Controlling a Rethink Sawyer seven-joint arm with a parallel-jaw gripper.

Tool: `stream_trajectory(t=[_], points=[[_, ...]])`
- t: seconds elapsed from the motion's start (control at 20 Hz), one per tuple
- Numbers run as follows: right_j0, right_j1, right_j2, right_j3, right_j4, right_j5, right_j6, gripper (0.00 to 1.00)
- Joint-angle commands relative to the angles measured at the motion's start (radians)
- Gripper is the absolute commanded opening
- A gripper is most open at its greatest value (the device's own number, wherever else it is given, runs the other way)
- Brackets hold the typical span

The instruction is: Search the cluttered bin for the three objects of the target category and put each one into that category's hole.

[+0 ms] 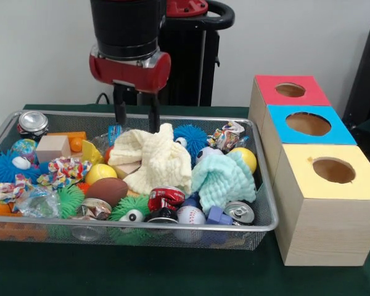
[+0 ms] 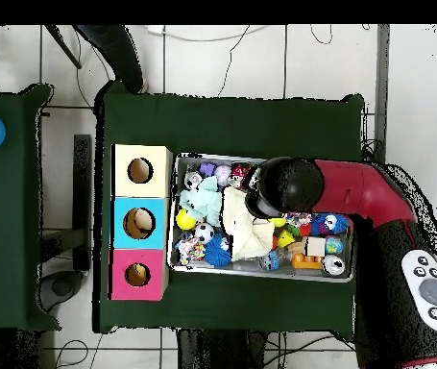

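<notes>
The wire mesh bin (image 1: 172, 227) is packed with toys, cans and cloths. My gripper (image 1: 137, 126) hangs open over its front middle, with nothing between the two black fingers. One fingertip (image 1: 154, 128) is at the top edge of a cream-yellow cloth (image 1: 155, 159). A mint cloth (image 1: 222, 179) lies to the right of it. Three wooden boxes stand right of the bin, with holes in red (image 1: 290, 90), blue (image 1: 308, 123) and yellow (image 1: 333, 169) tops. In the overhead view my arm's wrist (image 2: 279, 187) hides the gripper above the cream cloth (image 2: 248, 233).
Soda cans lie at the back left (image 1: 32, 123) and front right (image 1: 239, 213), with a crushed red can (image 1: 166, 197) near the front. Also in the bin: a baseball (image 1: 190, 216), a brown football (image 1: 106, 190), a blue spiky ball (image 1: 191, 137) and a wooden block (image 1: 52, 148).
</notes>
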Motion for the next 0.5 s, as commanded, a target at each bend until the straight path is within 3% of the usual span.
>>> stream_trajectory(t=[0.05, 0.3, 0.5], points=[[-0.070, 0.116, 0.074, -0.059, -0.080, 0.010, -0.322, 1.00], [-0.093, 0.219, 0.109, -0.179, -0.115, 0.047, -0.395, 1.00], [-0.071, 0.314, 0.113, -0.339, -0.149, 0.135, -0.435, 1.00]])
